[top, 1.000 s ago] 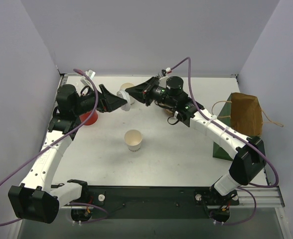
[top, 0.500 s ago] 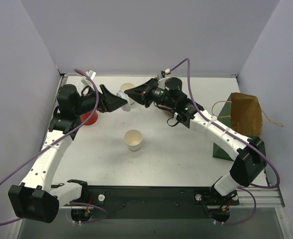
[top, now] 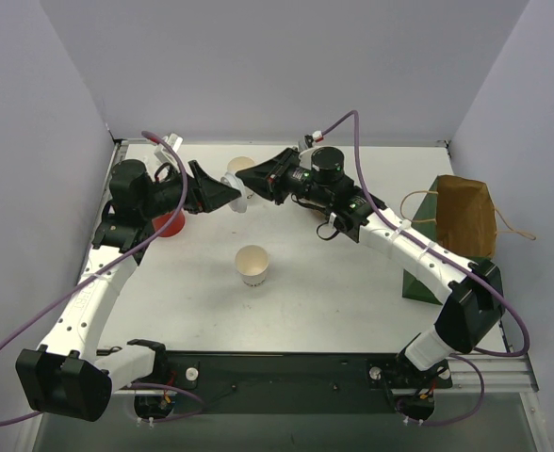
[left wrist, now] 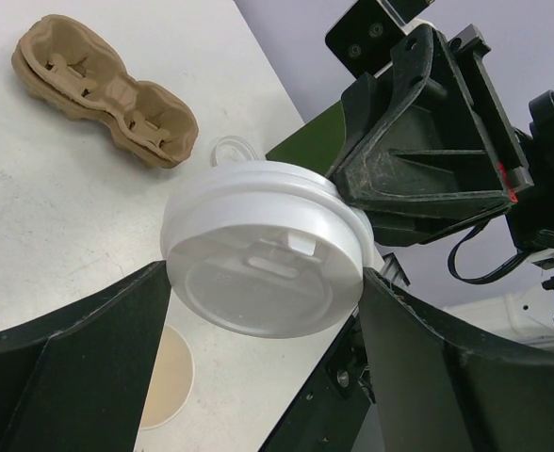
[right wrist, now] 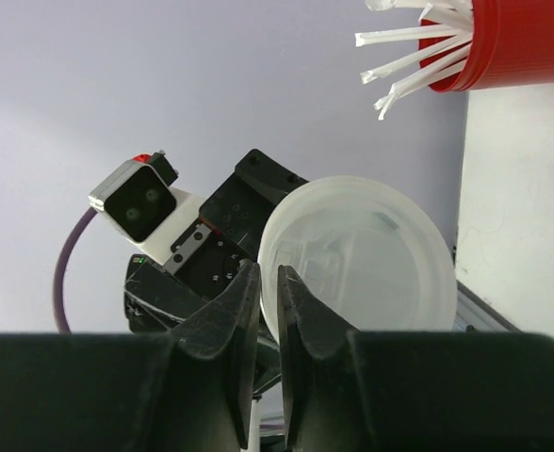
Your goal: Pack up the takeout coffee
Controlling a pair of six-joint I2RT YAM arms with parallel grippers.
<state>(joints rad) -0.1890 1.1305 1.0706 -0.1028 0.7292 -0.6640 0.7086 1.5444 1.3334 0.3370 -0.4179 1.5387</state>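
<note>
A round white lid [top: 234, 182] hangs in the air between both arms; no cup is under it, so the takeout coffee as such is out of view. My right gripper [right wrist: 268, 273] is shut on the lid's rim [right wrist: 356, 254], whose hollow underside faces that camera. My left gripper [left wrist: 266, 273] spans the lid's top [left wrist: 263, 268], its wide-set fingers [left wrist: 89, 348] meeting the rim on either side. From above, the left gripper [top: 228, 193] and right gripper [top: 242, 173] meet at the back centre of the table.
One lidless white cup [top: 252, 265] stands mid-table, with another [top: 241, 164] behind the grippers. A red cup of straws [top: 169, 223] is under the left arm. The green-and-brown paper bag [top: 464, 217] stands at the right edge. A brown pulp cup carrier [left wrist: 103, 89] lies beyond the lid.
The right gripper has carried the lid a little left, into the left gripper's fingers. Those fingers have narrowed onto the lid's rim.
</note>
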